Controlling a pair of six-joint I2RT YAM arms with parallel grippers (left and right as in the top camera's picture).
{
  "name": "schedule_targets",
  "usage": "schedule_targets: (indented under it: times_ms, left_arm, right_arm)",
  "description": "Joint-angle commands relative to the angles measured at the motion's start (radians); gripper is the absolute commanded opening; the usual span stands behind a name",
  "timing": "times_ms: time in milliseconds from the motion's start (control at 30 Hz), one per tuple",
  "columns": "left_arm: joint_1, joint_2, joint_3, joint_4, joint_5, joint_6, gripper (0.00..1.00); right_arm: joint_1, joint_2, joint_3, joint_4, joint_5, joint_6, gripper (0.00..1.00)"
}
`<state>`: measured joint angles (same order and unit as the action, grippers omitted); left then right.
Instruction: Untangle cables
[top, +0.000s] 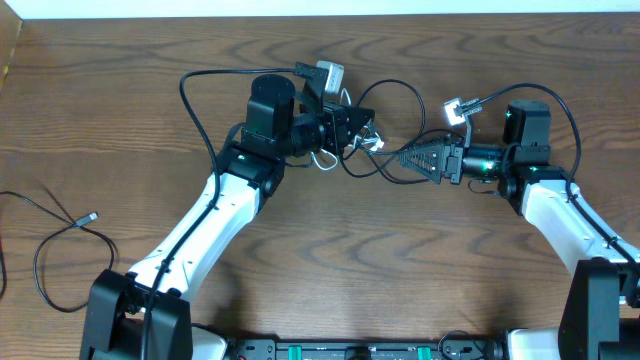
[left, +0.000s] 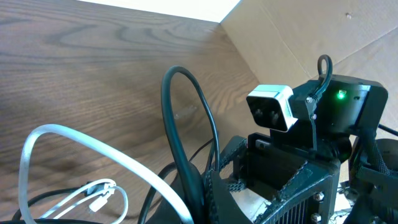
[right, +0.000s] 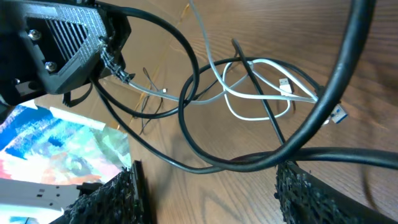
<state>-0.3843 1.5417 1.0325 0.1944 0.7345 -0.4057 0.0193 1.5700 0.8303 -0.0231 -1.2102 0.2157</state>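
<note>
The cables (top: 372, 150) lie tangled in the middle of the table between my two grippers. Black cords loop out of the knot (top: 395, 88), and a thin white cord (right: 261, 93) with a small plug runs through it. My left gripper (top: 352, 125) is shut, and a black cable (left: 186, 124) rises in an arch right from its fingers; the white cord (left: 81, 149) curves beside them. My right gripper (top: 408, 158) points left at the tangle and stands open. In the right wrist view a black cable loop (right: 249, 158) crosses just beyond its spread fingertips (right: 305, 193).
A separate black cable (top: 55, 245) with a small plug lies loose at the table's left side. The table's far edge (top: 320, 14) runs close behind the left arm. Both wrist cameras (top: 328, 73) sit close together above the tangle.
</note>
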Motion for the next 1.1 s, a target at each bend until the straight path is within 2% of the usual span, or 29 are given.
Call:
schedule_targets:
  times_ms: [0, 100, 333, 500, 933, 1033, 1067]
  left_arm:
    - [-0.002, -0.006, 0.006, 0.006, 0.014, 0.044, 0.08]
    - [-0.002, -0.006, 0.006, -0.021, 0.013, 0.122, 0.08]
    - [-0.034, -0.006, 0.006, -0.021, 0.013, 0.126, 0.08]
    - [-0.061, -0.006, 0.006, -0.021, 0.013, 0.195, 0.08]
    - [-0.113, -0.006, 0.006, -0.021, 0.013, 0.207, 0.08]
    - [-0.123, -0.006, 0.006, -0.056, 0.008, 0.362, 0.08]
    - [-0.123, -0.006, 0.006, -0.085, -0.041, 0.398, 0.08]
  right_arm:
    - [0.009, -0.012, 0.005, 0.008, -0.055, 0.001, 0.7]
    - [0.009, -0.012, 0.005, 0.011, -0.087, 0.001, 0.69]
    - [0.009, -0.012, 0.005, 0.012, -0.087, 0.001, 0.7]
    - [0.009, -0.012, 0.005, 0.016, -0.111, 0.001, 0.7]
    - [0.009, -0.012, 0.005, 0.016, -0.083, 0.0, 0.67]
    - [0.009, -0.012, 0.005, 0.016, -0.115, 0.001, 0.65]
    - [0.009, -0.012, 0.005, 0.016, -0.138, 0.0, 0.65]
